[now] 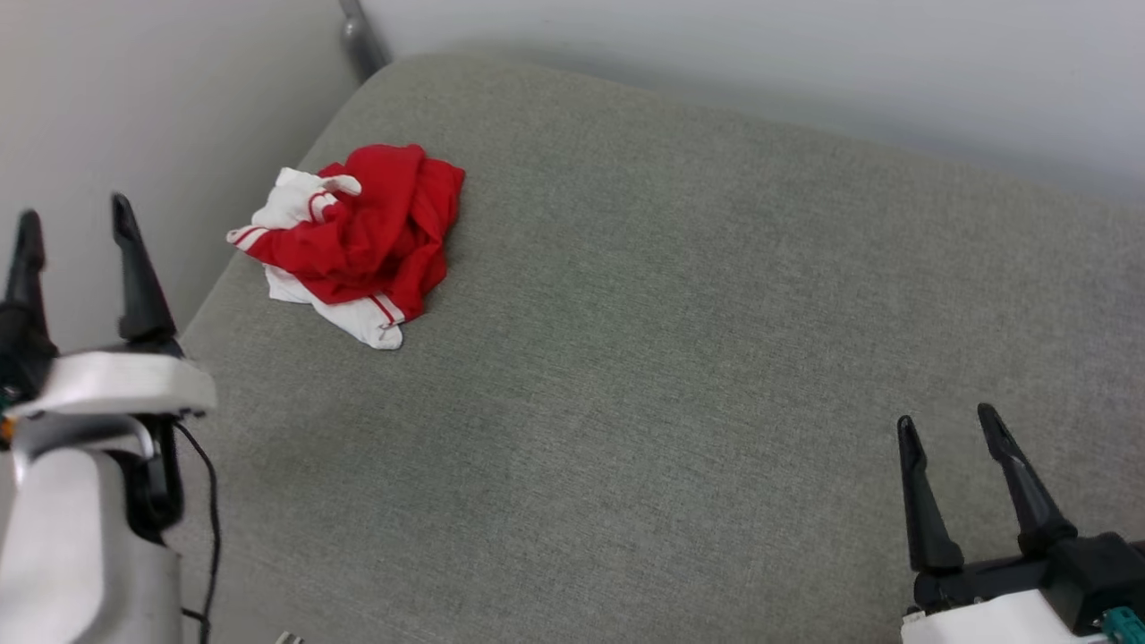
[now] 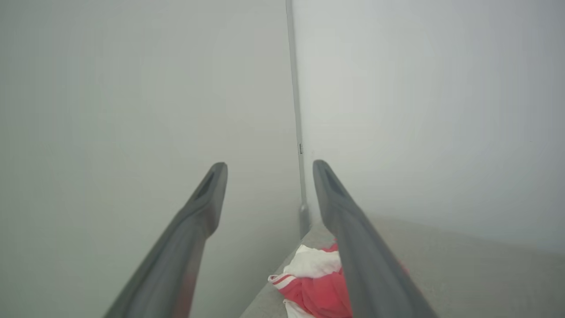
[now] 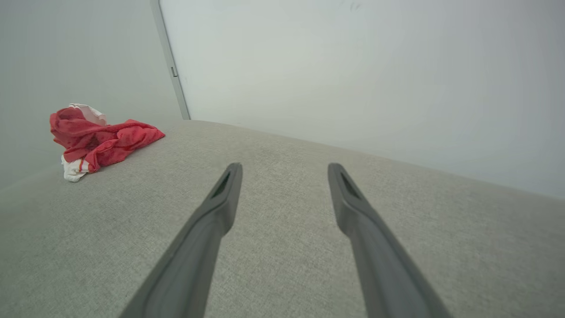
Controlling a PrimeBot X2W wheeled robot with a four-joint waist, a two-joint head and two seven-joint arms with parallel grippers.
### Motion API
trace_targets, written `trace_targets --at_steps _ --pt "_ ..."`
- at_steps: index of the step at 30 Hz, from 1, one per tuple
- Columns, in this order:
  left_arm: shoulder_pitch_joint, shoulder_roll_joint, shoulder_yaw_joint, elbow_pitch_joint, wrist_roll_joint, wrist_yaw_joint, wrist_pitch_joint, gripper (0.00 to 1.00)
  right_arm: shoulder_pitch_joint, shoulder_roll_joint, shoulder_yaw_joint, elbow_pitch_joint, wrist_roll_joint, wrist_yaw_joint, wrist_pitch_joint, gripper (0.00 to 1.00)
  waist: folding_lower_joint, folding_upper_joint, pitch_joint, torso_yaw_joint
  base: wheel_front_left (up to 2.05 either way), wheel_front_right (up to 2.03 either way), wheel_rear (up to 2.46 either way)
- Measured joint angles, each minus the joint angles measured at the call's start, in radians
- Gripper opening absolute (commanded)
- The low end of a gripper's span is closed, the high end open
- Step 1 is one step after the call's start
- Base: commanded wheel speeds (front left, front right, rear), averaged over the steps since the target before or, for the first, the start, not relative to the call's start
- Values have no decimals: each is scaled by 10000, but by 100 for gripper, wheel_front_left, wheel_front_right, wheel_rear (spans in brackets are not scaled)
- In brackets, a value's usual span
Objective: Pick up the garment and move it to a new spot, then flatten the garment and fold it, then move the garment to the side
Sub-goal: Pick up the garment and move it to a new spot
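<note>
The grey upholstered surface [image 1: 680,376] has a rounded far-left corner. Its left edge runs close along the left wall [image 1: 134,98], and its far edge meets the far wall [image 1: 805,54]. A grey post [image 1: 358,36] stands in the corner where the two walls join. The middle, the right side and the near part of the surface are broad bare fabric. The garment [image 1: 358,233] lies crumpled in a heap near the far-left corner, and its striped sleeve end reaches right to the left edge. It is mostly red folds bunched high, with a white sleeve showing on the far-left side and another white sleeve poking out at the near side, each with red-and-white stripes. The left gripper [image 1: 73,210] hangs past the left edge, between surface and wall, nearer than the garment and apart from it, its fingers spread wide and empty. A black cable [image 1: 212,519] trails beside its arm. The right gripper [image 1: 945,416] is over the near-right part of the surface, well apart from the garment, its fingers likewise parted and holding nothing.
</note>
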State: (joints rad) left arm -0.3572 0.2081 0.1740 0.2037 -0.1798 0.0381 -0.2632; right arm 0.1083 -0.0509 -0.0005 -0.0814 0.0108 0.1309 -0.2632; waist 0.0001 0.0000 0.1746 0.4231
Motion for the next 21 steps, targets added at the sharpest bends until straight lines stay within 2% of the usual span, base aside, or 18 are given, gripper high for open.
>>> trace_targets --at_steps 4,9,13,21 --pt "-1510 750 165 640 -326 -428 539 100 -300 0 -182 -136 -174 0 0 100 1 0 503 -253 0 0 0" --pt "-3185 1783 107 1459 -830 -1108 2286 100 -645 0 -330 -278 -370 0 0 100 1 0 1127 -553 0 0 0" --pt "-4298 2336 -332 2128 -1448 -1509 4146 100 -888 0 -328 -403 -497 0 0 100 1 0 1632 -778 0 0 0" --pt "-5432 3647 -2057 2917 -2966 -1672 8366 100 -1426 0 -257 -688 -834 0 0 100 0 0 2740 -1228 0 0 0"
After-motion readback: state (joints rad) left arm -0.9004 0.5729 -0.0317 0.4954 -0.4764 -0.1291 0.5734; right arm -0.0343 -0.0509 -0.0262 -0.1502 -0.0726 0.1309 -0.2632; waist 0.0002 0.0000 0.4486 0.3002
